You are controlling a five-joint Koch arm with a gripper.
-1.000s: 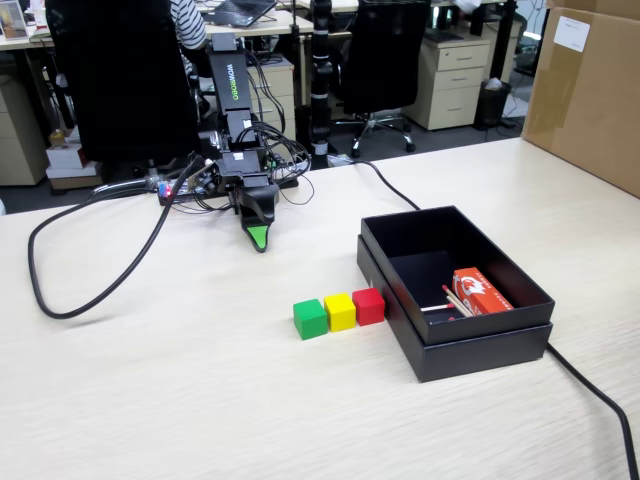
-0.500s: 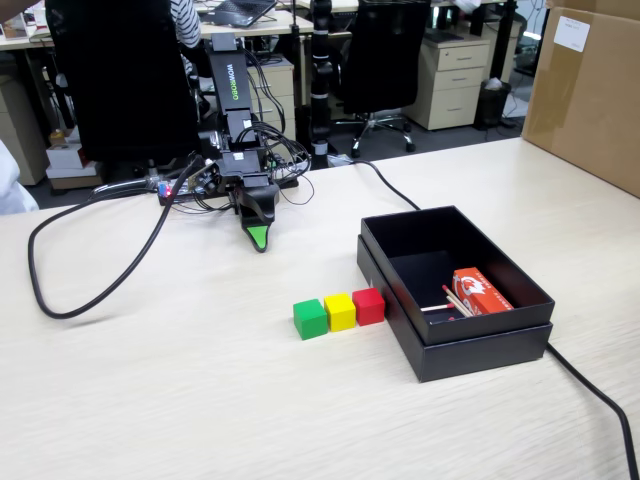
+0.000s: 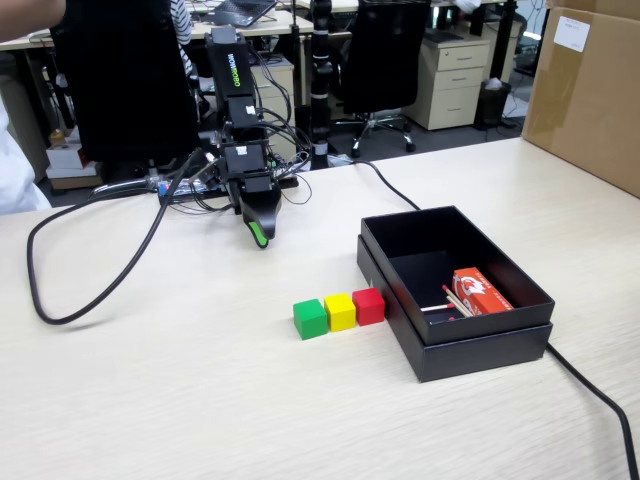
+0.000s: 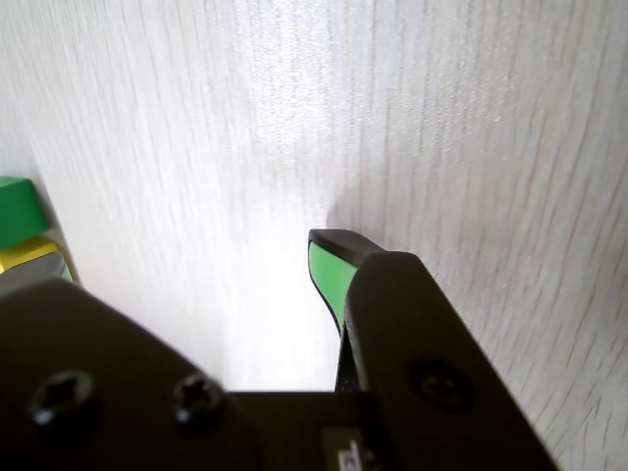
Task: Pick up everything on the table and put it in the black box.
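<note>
Three small cubes sit in a touching row on the table: green, yellow and red, the red one close to the black box at its left wall. My gripper hangs low over the table behind the row, well apart from the cubes, with nothing held. Both green-faced fingertips show in the wrist view, with bare table between them. The green cube and the yellow cube peek in at that view's left edge.
An orange-red packet lies inside the box. A thick black cable loops across the left of the table, and another runs past the box's right corner. A big brown carton stands at the back right.
The arm has lifted slightly and the gripper has turned, so its green face now shows as a narrow strip. The cubes and the box have not moved.
</note>
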